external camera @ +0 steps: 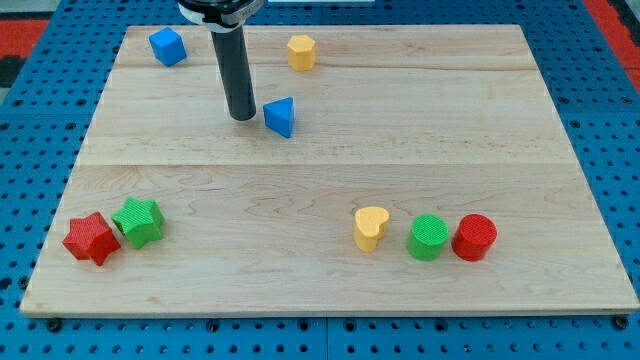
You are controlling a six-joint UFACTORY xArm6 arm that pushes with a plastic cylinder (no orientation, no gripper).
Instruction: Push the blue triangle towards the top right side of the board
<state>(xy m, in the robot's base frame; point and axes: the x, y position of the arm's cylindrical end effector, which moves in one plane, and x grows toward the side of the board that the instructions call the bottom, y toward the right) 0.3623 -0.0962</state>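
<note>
The blue triangle (281,116) lies on the wooden board (330,170) in its upper left part. My tip (242,117) stands just to the triangle's left, a small gap apart or barely touching it. The dark rod rises from the tip to the view's top edge.
A blue cube (168,46) sits at the top left, a yellow block (301,51) above the triangle. A red star (91,238) and a green star (138,222) are at the bottom left. A yellow heart (371,228), a green cylinder (428,237) and a red cylinder (474,237) stand at the bottom right.
</note>
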